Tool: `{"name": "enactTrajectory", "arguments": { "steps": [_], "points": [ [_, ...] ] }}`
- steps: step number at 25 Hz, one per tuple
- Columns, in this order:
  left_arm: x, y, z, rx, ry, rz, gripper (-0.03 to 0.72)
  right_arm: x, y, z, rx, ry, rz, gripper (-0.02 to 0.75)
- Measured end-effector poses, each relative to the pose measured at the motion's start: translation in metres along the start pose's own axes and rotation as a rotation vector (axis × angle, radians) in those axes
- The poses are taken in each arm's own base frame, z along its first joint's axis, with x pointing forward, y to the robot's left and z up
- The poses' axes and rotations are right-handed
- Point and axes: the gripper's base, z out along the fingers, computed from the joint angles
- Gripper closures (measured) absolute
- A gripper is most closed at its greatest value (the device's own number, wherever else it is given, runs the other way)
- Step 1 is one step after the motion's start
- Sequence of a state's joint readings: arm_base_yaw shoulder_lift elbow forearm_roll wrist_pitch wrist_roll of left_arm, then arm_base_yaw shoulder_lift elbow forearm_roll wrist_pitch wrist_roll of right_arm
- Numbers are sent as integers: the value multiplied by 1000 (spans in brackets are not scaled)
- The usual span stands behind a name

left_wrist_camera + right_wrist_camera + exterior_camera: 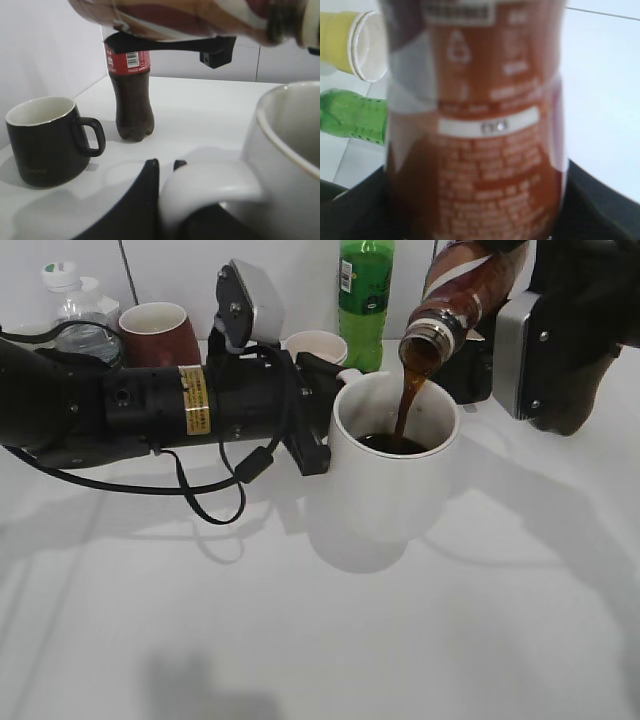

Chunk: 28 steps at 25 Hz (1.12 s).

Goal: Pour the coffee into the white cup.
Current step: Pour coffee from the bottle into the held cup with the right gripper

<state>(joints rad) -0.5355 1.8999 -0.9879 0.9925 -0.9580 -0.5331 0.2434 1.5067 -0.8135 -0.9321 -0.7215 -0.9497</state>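
The white cup (393,488) is held up above the table with dark coffee in its bottom. My left gripper (322,420) is shut on the cup's handle (210,187) from the left. My right gripper (520,310) is shut on the brown coffee bottle (455,290) and holds it tilted, mouth down, above the cup's rim. A brown stream (405,405) runs from the bottle's mouth into the cup. The bottle's label fills the right wrist view (480,150). Its underside crosses the top of the left wrist view (200,20).
A green soda bottle (365,295), a dark red mug (160,332), a small pale cup (318,345) and a clear water bottle (80,315) stand behind. A black mug (45,142) and a cola bottle (131,95) show in the left wrist view. A yellow paper cup (355,45) shows in the right wrist view.
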Motion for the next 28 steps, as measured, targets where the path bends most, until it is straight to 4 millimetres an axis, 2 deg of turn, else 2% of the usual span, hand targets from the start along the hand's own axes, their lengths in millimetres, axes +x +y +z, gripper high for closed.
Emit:
{"name": "enactTrajectory", "arguments": {
  "steps": [28],
  "points": [
    [1,0,0,5,5,4,638,0,0,0,4,0,-25,202]
  ]
}}
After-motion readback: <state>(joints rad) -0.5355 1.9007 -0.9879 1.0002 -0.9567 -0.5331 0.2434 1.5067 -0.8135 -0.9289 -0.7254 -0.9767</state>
